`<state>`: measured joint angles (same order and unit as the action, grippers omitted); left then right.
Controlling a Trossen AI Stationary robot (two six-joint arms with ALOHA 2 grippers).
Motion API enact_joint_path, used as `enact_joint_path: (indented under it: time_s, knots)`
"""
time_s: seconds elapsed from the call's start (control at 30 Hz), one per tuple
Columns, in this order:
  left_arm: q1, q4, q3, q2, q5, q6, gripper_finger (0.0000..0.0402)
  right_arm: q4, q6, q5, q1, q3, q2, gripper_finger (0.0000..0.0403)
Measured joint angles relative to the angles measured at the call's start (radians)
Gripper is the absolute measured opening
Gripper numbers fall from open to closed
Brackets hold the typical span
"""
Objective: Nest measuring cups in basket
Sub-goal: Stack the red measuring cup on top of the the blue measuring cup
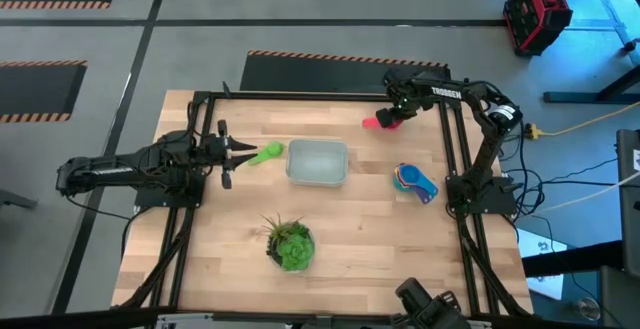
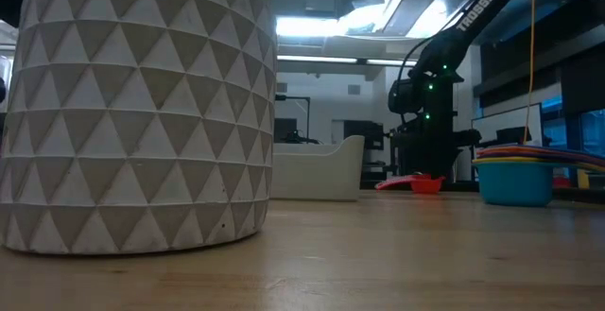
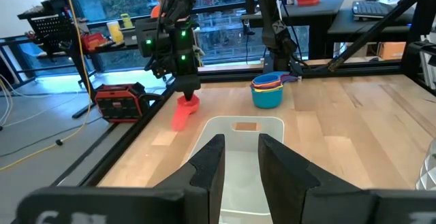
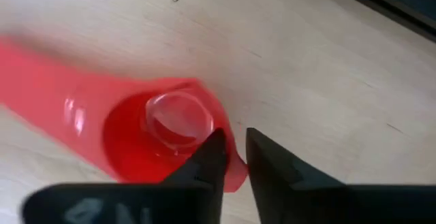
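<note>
**Fingers pinch red cup's rim**

The right gripper's (image 4: 231, 157) fingers stand narrow, nipping the rim of the small orange-red plastic measuring cup (image 1: 379, 122) at upper centre-right. The pale translucent rectangular plastic basket (image 1: 318, 162) sits mid-frame. The left gripper (image 1: 237, 151) holds the green plastic scoop (image 1: 266, 153).

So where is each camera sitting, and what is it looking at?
High view: above the table, looking straight down; shows both arms, the basket and the plant.
Low view: at tabletop height, looking level past the plant pot; shows the right arm.
Left wrist view: on the left arm, facing the basket; shows the left pincer.
Right wrist view: on the right arm; shows the right pincer at the red cup.
Shared: both wrist views show the red cup.
</note>
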<state>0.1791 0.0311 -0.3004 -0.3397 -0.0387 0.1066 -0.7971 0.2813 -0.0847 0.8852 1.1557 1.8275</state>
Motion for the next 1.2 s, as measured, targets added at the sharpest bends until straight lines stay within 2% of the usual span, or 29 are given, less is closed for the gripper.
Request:
enact_joint_path:
  time_s: [0.17, 0.4, 0.9, 1.2]
  knots:
    - [0.000, 0.000, 0.000, 0.000, 0.000, 0.000, 0.0082, 0.001, -0.002, 0.001, 0.000, 0.000, -0.002, 0.0018]
    - [0.000, 0.000, 0.000, 0.000, 0.000, -0.001, 0.0082, 0.001, -0.007, 0.001, 0.000, 0.000, -0.002, 0.0023]
    - [0.000, 0.000, 0.000, 0.000, 0.000, -0.003, 0.0082, -0.013, -0.210, 0.000, 0.000, 0.002, -0.002, 0.0015]
    - [0.000, 0.000, 0.000, 0.000, 0.000, -0.003, 0.0082, -0.174, -0.319, -0.001, -0.005, 0.105, -0.001, 0.0015]
